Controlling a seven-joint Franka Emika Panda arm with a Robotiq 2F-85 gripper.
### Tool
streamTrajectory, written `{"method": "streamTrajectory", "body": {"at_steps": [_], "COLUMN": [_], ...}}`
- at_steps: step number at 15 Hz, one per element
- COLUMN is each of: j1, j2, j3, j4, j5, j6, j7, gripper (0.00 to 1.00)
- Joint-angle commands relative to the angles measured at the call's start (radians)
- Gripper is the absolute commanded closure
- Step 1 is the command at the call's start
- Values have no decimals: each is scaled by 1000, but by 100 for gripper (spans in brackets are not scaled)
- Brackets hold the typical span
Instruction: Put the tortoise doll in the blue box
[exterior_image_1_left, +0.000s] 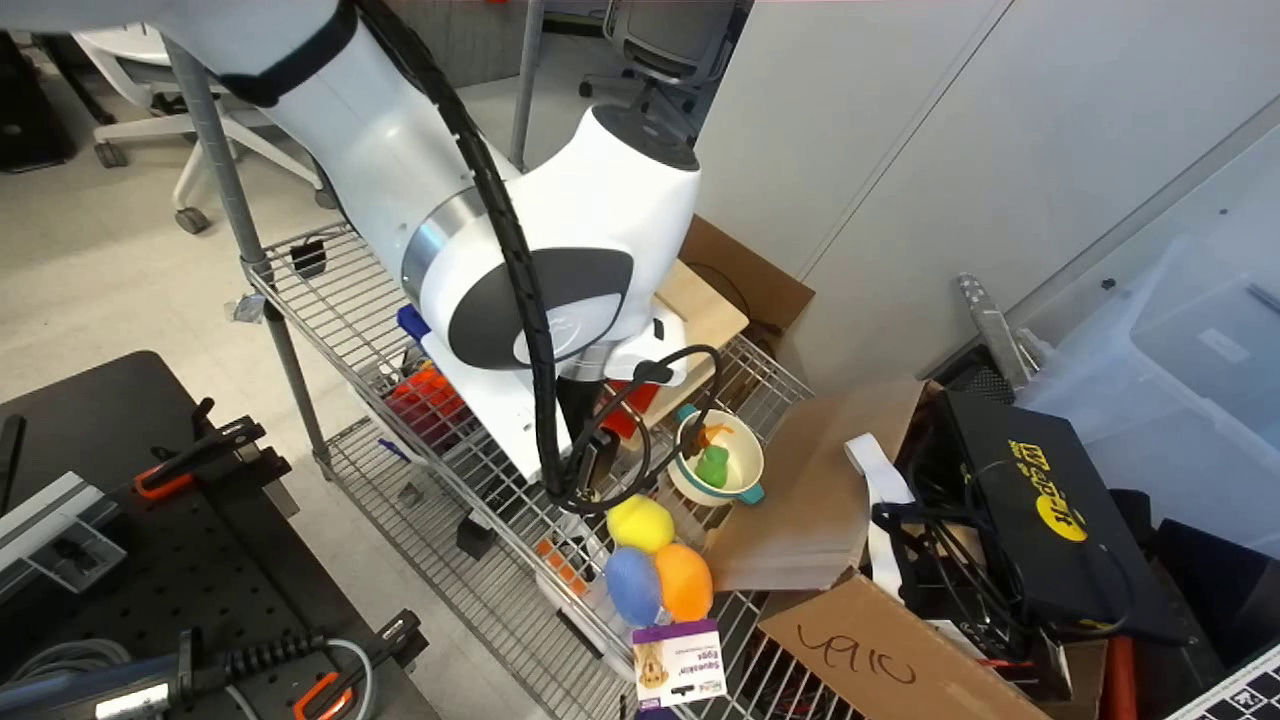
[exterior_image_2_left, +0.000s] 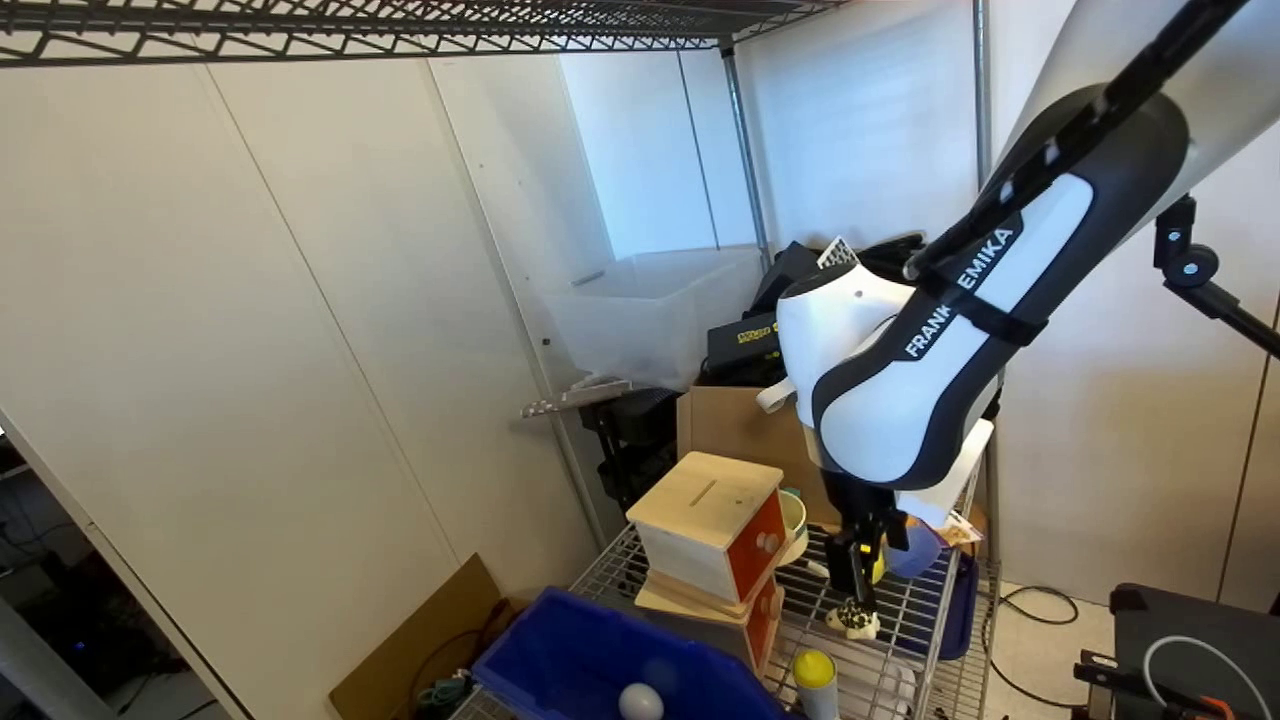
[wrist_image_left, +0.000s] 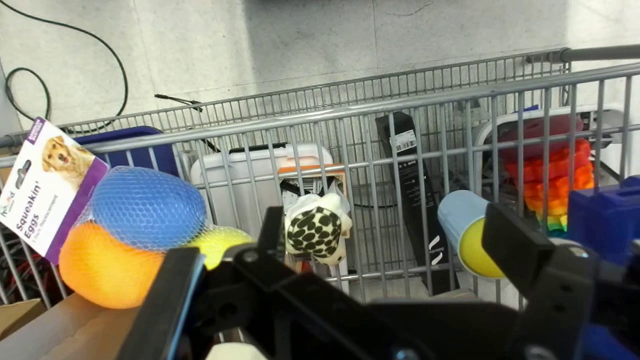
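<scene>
Gripper (wrist_image_left: 387, 230) fingers spread, grasping nothing; tortoise doll (wrist_image_left: 316, 232) below on wire rack (wrist_image_left: 350, 109), nearer nine-o'clock finger in wrist view. Descending off-centre could jam that finger on shell; three-o'clock finger could topple yellow-topped cylinder (wrist_image_left: 462, 220). Blue box (exterior_image_2_left: 600, 640), doll's nine o'clock in exterior view, holds pale ball (exterior_image_2_left: 640, 702); teal-handled bowl (exterior_image_1_left: 745, 460) holds green toy (exterior_image_1_left: 713, 467), orange piece (exterior_image_1_left: 716, 432).

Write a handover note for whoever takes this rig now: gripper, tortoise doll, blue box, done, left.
Gripper: open, holding nothing, above the wire shelf.
Tortoise doll: on that shelf, between the toy eggs and the yellow-topped can in the wrist view, off-centre in the gripper's gap.
Blue box: in an exterior view, nearer that camera than the wooden boxes; white ball inside.
Done: gripper is near the doll; no grasp yet.
Left: probably centre on the doll, grip, carry, release in the box.
</scene>
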Motion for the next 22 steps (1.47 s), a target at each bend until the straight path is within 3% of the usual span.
{"method": "streamTrajectory", "body": {"at_steps": [1,4,14,22], "j1": [-1,-1,66,77], "j2": [0,0,63,152], "j3": [1,2,-70,-84], "j4": [2,2,22,60], "j5": [0,0,-163,-153], "j6": [-3,-3,91,139], "j7": [-3,-5,168,206], "gripper": [0,0,0,0]}}
